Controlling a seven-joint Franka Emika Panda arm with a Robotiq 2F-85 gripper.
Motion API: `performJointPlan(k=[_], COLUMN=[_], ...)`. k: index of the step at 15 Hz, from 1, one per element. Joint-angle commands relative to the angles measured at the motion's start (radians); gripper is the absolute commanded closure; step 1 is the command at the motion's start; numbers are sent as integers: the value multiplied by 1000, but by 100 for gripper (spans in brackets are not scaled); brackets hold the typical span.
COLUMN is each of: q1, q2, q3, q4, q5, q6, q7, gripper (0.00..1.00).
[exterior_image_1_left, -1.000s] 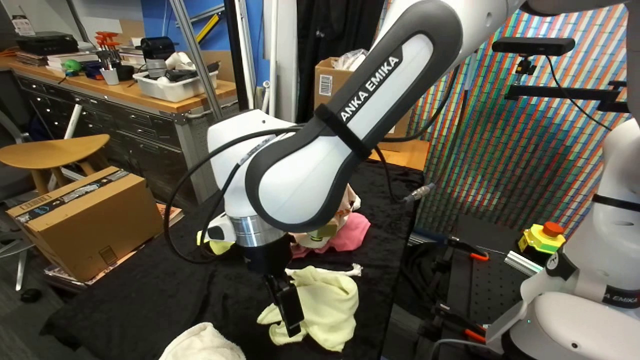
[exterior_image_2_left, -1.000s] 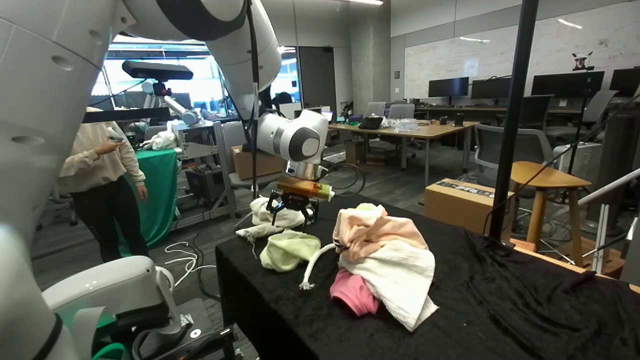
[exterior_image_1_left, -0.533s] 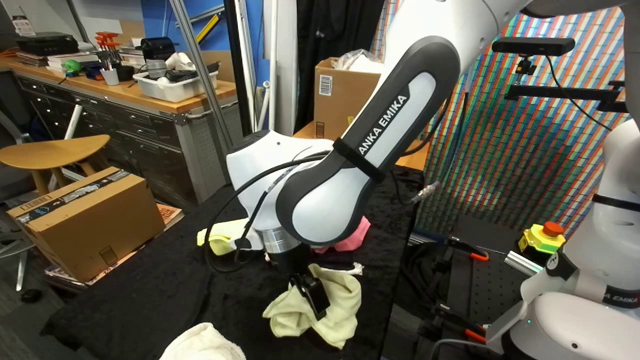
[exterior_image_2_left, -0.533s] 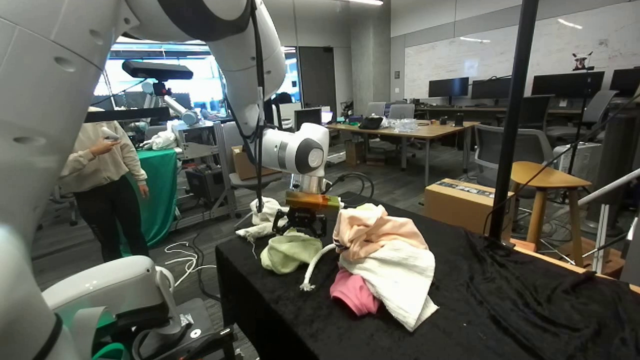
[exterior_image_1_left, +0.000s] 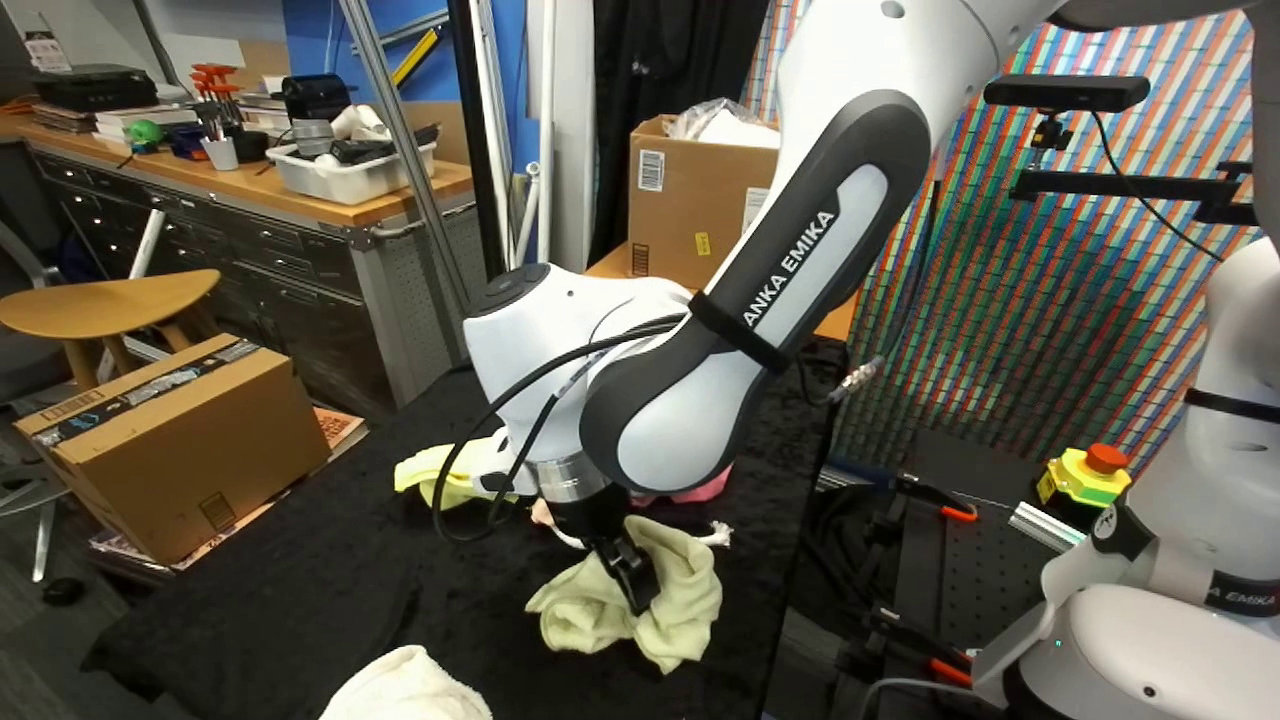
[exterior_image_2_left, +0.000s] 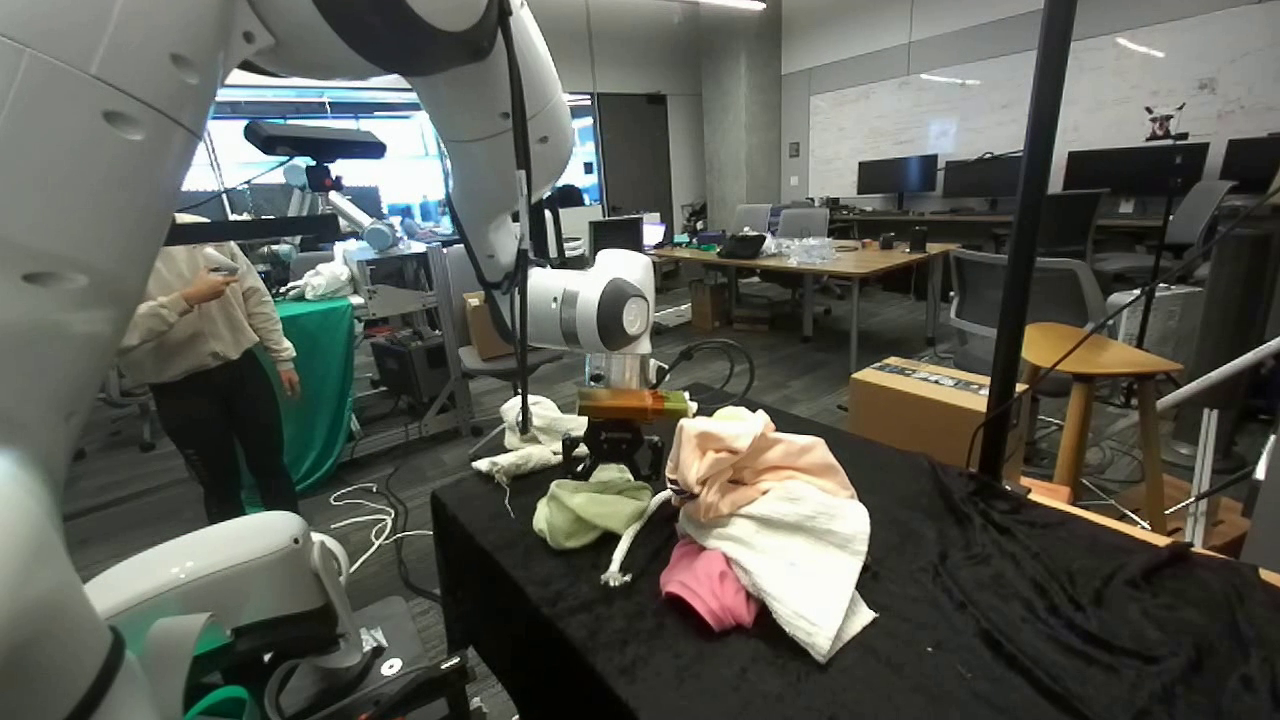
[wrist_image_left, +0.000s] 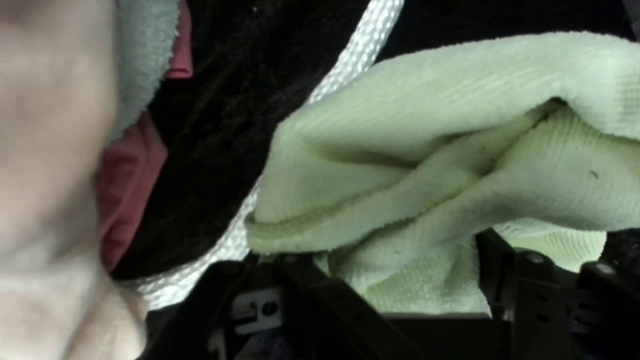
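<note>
Near the black-draped table's (exterior_image_2_left: 960, 570) edge, the wide-spread black gripper (wrist_image_left: 390, 252) straddles crumpled pale-green cloth (wrist_image_left: 425, 187), likely soft, light, best pinched mid-fold

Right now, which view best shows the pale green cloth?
The wrist view: the pale green cloth is largest there, its folds clear, though the frame's right edge crops it. Both exterior views show it smaller, lying on black fabric; in an exterior view the gripper hides part of it.

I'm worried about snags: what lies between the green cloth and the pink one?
A white rope lies between the green cloth and pink cloth, with black table cover beyond it toward the pink; the wrist view shows this.
</note>
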Motion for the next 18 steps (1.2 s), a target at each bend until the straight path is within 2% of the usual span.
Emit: performJointPlan(k=[1,5,8,10,12,14,18], q1=[8,4,3,1,-14,-23,-29], q2=[-44,-66,-86,-102,-116,-134,-148], q3=[-9,-6,-5,-4,5,6,-11], q4=[-35,-43,-51,-57,-62,-63,-49], q5=[-28,-22,-18,-10,23,50,92], q6=[23,27,30,44,83,123,209], q7=[42,56,66,80,86,107,197], gripper=[58,86,96,91,93,90,90])
